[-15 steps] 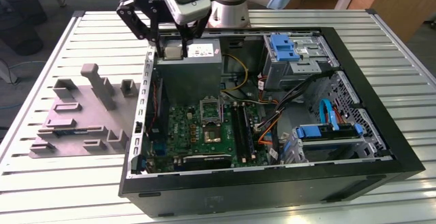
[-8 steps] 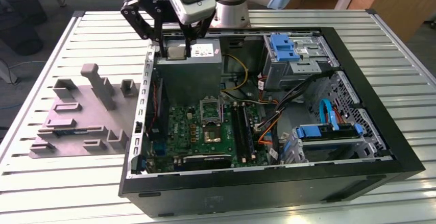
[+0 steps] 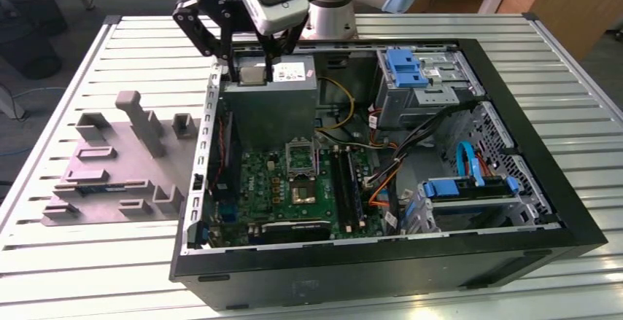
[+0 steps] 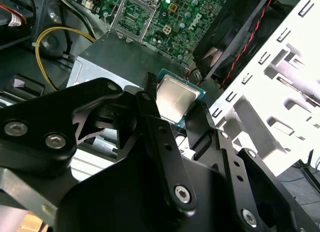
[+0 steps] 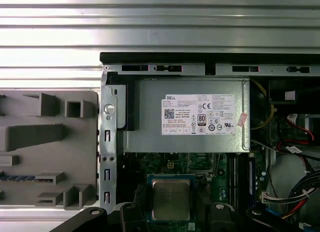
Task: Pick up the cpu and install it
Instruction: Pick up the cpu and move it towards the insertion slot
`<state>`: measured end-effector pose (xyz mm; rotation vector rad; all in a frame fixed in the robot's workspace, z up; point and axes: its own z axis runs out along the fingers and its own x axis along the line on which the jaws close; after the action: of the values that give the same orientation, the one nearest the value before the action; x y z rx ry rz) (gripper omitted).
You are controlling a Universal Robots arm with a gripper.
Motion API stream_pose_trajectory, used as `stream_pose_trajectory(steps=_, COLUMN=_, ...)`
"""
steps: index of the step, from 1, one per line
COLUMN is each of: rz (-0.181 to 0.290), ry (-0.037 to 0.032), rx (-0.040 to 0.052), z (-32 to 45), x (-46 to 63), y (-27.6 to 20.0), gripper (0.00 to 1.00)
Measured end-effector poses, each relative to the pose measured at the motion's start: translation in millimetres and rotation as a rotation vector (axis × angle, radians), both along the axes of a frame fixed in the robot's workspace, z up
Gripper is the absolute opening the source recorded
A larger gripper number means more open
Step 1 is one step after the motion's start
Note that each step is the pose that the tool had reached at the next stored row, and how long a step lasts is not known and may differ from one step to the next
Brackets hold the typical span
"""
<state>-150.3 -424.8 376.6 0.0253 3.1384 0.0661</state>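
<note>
Two black fingers (image 4: 152, 112) clamp a small flat square silvery-grey metal-topped cpu (image 4: 176, 98) between them; grey metal power-supply box (image 5: 150, 112) lies beneath the fingers.

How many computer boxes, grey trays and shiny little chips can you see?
computer case: 1
grey tray: 1
cpu: 1
Total: 3
</note>
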Motion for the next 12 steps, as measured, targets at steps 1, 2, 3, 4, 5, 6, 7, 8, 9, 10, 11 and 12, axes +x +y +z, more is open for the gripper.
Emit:
stream_pose_trajectory(steps=1, rz=0.000, ry=0.0000, rx=0.0000, z=0.0, x=0.0, y=0.0, gripper=0.47)
stream_pose_trajectory(steps=2, rz=0.000, ry=0.0000, rx=0.0000, z=0.0, x=0.1, y=-0.4, gripper=0.47)
stream_pose_trajectory(steps=3, rz=0.000, ry=0.0000, rx=0.0000, z=0.0, x=0.1, y=-1.0, gripper=0.47)
stream_pose_trajectory(steps=4, rz=0.000, ry=0.0000, rx=0.0000, z=0.0, x=0.1, y=-1.8, gripper=0.47)
stream_pose_trajectory(steps=5, rz=0.000, ry=0.0000, rx=-0.0001, z=0.0, x=0.0, y=-3.0, gripper=0.47)
stream_pose_trajectory(steps=6, rz=0.000, ry=0.0000, rx=0.0000, z=0.0, x=0.0, y=-4.7, gripper=0.47)
stream_pose_trajectory(steps=7, rz=0.000, ry=0.0000, rx=0.0000, z=0.0, x=0.1, y=-6.7, gripper=0.47)
stream_pose_trajectory(steps=8, rz=0.000, ry=0.0000, rx=-0.0001, z=0.0, x=0.2, y=-8.2, gripper=0.47)
stream_pose_trajectory(steps=9, rz=0.000, ry=-0.0001, rx=0.0000, z=0.0, x=0.5, y=-9.5, gripper=0.47)
stream_pose_trajectory(steps=10, rz=0.000, ry=-0.0001, rx=0.0000, z=0.0, x=1.1, y=-10.5, gripper=0.47)
stream_pose_trajectory(steps=11, rz=0.000, ry=-0.0001, rx=0.0000, z=0.0, x=2.2, y=-11.0, gripper=0.47)
stream_pose_trajectory(steps=12, rz=0.000, ry=-0.0001, rx=0.0000, z=-0.1, x=3.8, y=-11.4, gripper=0.47)
